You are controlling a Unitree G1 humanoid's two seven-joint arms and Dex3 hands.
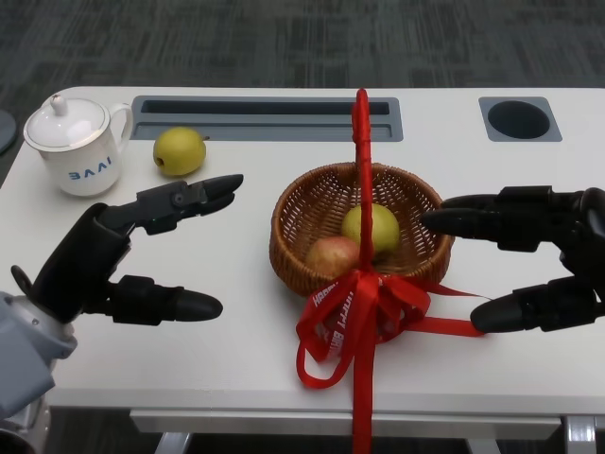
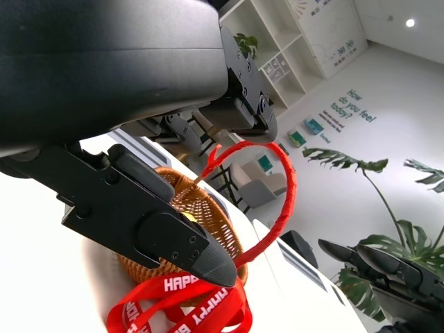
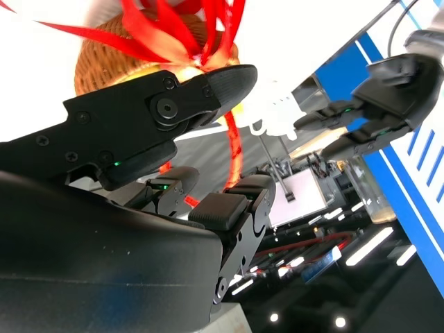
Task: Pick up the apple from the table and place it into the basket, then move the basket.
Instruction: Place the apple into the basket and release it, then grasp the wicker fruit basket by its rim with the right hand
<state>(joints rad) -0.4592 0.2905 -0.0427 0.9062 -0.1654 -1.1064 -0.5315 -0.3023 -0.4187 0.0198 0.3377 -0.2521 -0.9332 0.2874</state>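
Note:
A wicker basket (image 1: pixel 286 244) with a red-wrapped handle (image 1: pixel 361 142) and a red ribbon bow (image 1: pixel 354 317) stands mid-table. Inside it lie a yellow-green apple (image 1: pixel 371 227) and a reddish apple (image 1: pixel 331 255). Another yellow-green fruit (image 1: pixel 179 150) lies on the table at the back left. My left hand (image 1: pixel 85 265) hovers left of the basket with its fingers apart and nothing in them. My right hand (image 1: pixel 567 241) hovers just right of the basket, also empty with its fingers spread. The left wrist view shows the basket (image 2: pixel 201 208) beyond my fingers (image 2: pixel 152 229). The right wrist view shows the basket (image 3: pixel 104 59) too.
A white lidded mug (image 1: pixel 71 147) stands at the back left. A grey recessed slot (image 1: pixel 265 118) and a round grey port (image 1: pixel 520 118) lie along the table's far side. The ribbon tails trail toward the front edge (image 1: pixel 312 397).

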